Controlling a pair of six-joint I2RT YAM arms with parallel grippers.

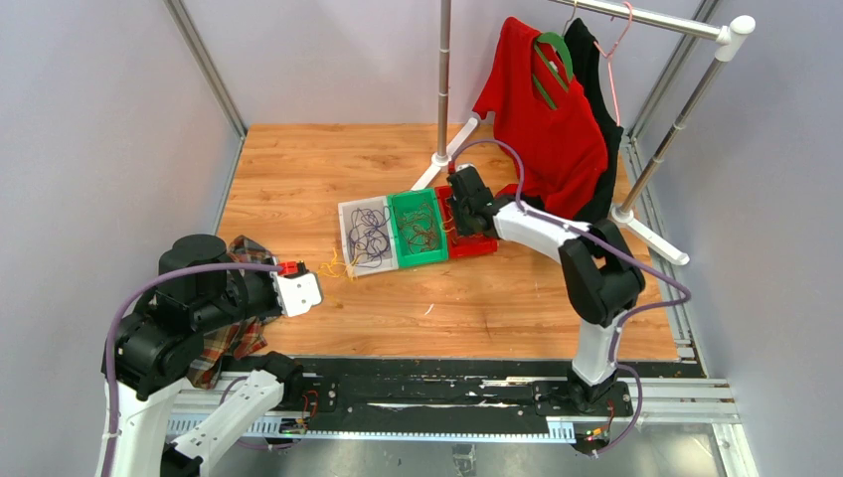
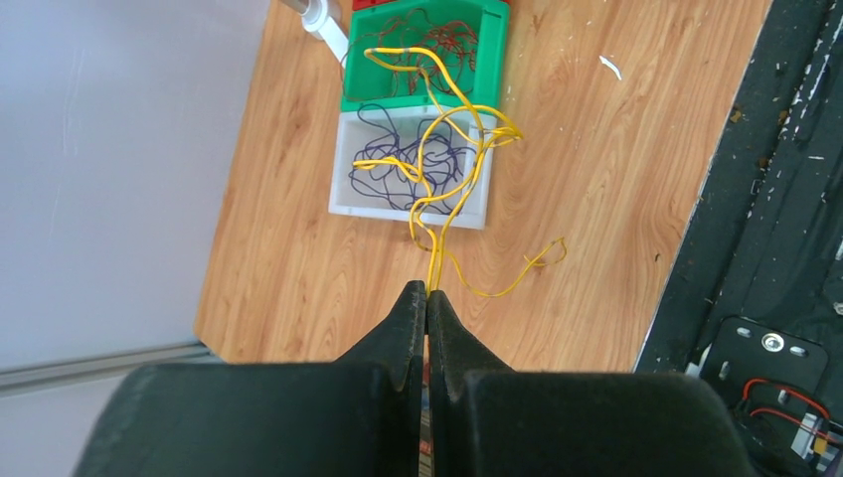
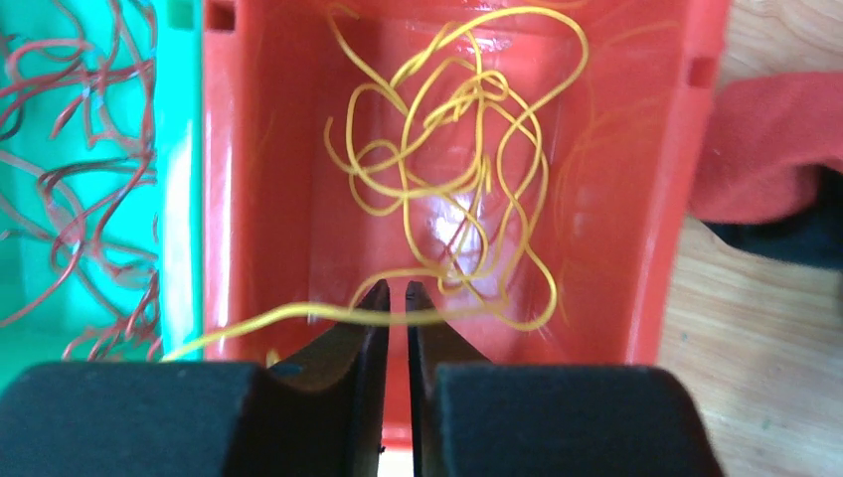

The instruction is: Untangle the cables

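Three bins sit in a row on the desk (image 1: pixel 497 298). At left, the left jaws are pinched tight on yellow cables (image 2: pixel 437 129) that loop out toward the white bin (image 2: pixel 398 214) of purple cables (image 1: pixel 370 234), with the green bin (image 1: pixel 418 196) of red-brown cables (image 1: pixel 422 231) next. At right, the right jaws hang in the red bin (image 3: pixel 239 199) by a yellow tangle (image 3: pixel 447 149) with a narrow gap between them; one strand crosses their tips, gripped or not I cannot tell.
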